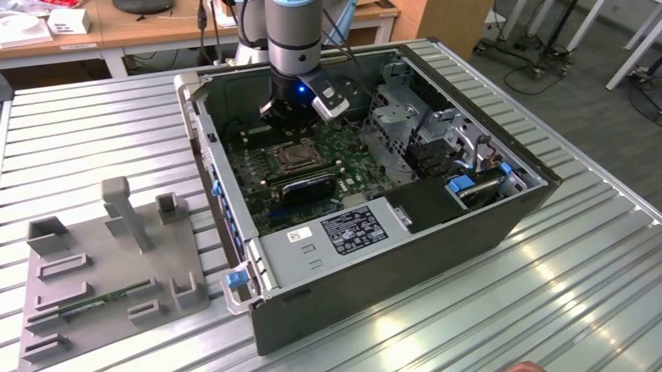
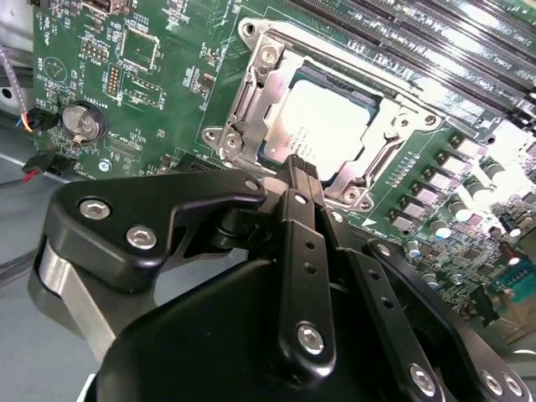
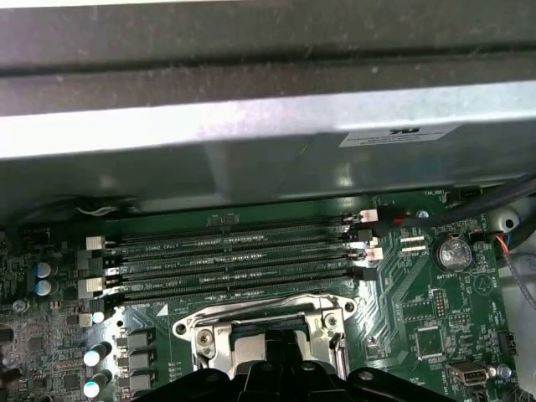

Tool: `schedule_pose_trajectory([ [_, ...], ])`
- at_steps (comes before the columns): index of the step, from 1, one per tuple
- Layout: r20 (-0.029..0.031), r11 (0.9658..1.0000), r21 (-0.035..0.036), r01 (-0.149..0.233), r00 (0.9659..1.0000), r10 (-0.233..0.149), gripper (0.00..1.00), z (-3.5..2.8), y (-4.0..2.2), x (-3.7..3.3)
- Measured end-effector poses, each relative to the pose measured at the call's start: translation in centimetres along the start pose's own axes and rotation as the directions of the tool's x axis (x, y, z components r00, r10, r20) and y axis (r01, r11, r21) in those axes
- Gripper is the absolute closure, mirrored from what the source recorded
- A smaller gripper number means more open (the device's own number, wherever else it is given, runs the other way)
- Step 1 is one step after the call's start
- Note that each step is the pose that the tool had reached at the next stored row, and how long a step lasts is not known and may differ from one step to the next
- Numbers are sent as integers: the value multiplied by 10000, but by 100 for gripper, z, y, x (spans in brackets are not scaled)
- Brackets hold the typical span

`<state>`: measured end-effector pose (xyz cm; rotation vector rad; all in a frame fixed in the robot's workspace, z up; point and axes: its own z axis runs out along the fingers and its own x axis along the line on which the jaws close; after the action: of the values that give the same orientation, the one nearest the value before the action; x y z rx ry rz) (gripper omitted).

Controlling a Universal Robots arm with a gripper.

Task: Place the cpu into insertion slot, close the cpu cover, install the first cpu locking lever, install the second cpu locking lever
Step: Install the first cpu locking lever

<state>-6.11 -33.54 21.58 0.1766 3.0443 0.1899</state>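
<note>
Now the robot arm (image 1: 294,46) reaches down into the open computer case (image 1: 414,256), which lies on its side on the tabletop (image 1: 579,294) so that the green board (image 1: 310,167) inside faces up and is easy to reach from above.

The chip (image 2: 322,126) already sits in its slot (image 2: 251,109). In the second wrist view its pale metal top shows flat and square inside the silvery rim. The thin metal cover frame (image 2: 389,138) looks to lie down around the chip, with the chip showing through its big window, so I think the cover is closed. I cannot tell if the locking levers are hooked down.

The pincer (image 2: 299,167) hangs low over the near edge of the slot. In the second wrist view its black fingers (image 2: 300,243) look pressed close together with nothing between them, and the tip points at the edge of the frame. That narrow shape makes sense for poking or pushing a thin wire lever instead of picking up something. I cannot tell if the tip really touches the metal.

In the first wrist view the long black memory slots (image 3: 234,260) run just beyond the slot, between it and the case wall (image 3: 251,126). A grey holder tray (image 1: 104,271) lies on the tabletop, well apart from the case, on the exterior view's left.
</note>
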Motion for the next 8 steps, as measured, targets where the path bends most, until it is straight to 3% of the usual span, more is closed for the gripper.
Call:
schedule_pose_trajectory([
  [6,0,10000,2,0,10000,0,89,0,0,0],
  [7,1,10000,10,1,10000,-1,89,0,1,0],
  [8,-3,10000,66,2,10000,-2,89,0,1,0],
])
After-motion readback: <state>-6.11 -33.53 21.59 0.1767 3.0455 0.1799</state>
